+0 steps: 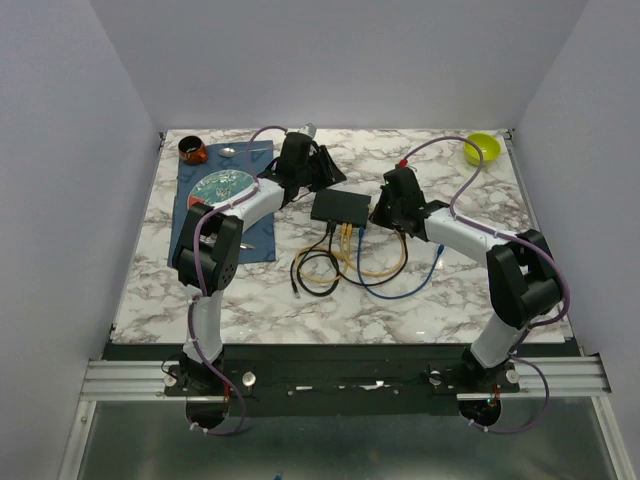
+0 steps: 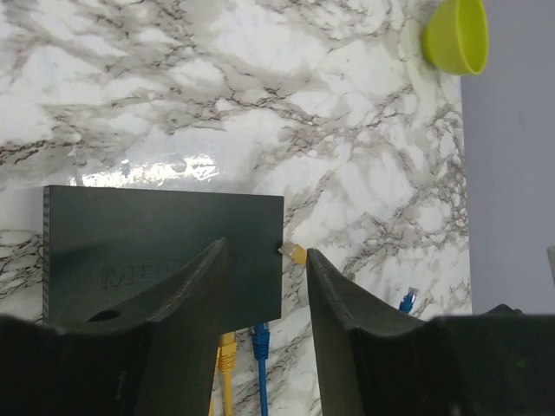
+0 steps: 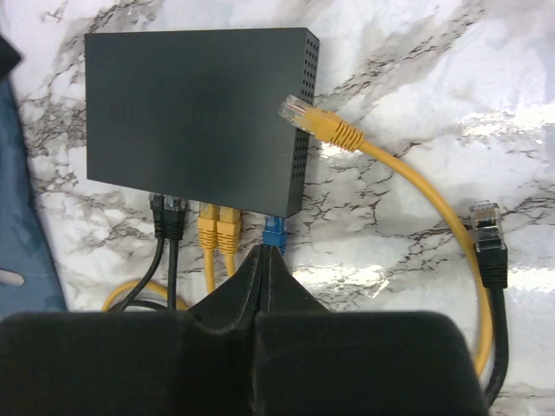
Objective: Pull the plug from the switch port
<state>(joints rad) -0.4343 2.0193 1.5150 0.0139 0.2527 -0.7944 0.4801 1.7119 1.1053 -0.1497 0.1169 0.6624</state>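
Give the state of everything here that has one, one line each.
switch: lying flat, five plugs seated
blue plug: seated in port
yellow plug pair: seated
black plug pair: seated
loose yellow plug: unplugged, beside the switch
loose black plug: unplugged, lying free
left gripper: jaws open
right gripper: jaws shut, tips clear of blue plug
green bowl: upright
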